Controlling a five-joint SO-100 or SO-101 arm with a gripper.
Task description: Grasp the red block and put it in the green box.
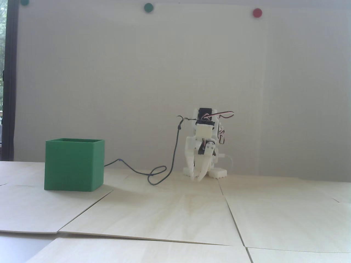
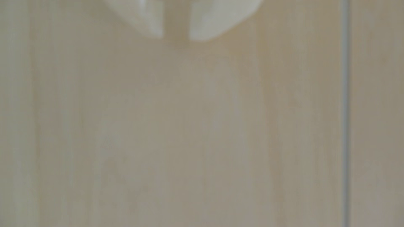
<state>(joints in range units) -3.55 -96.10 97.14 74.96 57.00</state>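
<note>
Jaws point(image 2: 176, 38) slightly apart over bare wood; only fixed view shows green box point(image 1: 74, 167).

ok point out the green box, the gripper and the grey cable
green box point(image 1: 71, 167), fixed view, on its front wall
gripper point(image 1: 198, 178), fixed view, midway between the tips, near the table
grey cable point(image 1: 157, 175), fixed view, on the loop lying on the table

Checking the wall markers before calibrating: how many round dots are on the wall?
3, all along the wall's top in the fixed view: a green dot cut off at the top left, a green dot left of centre, a red dot right.
</note>
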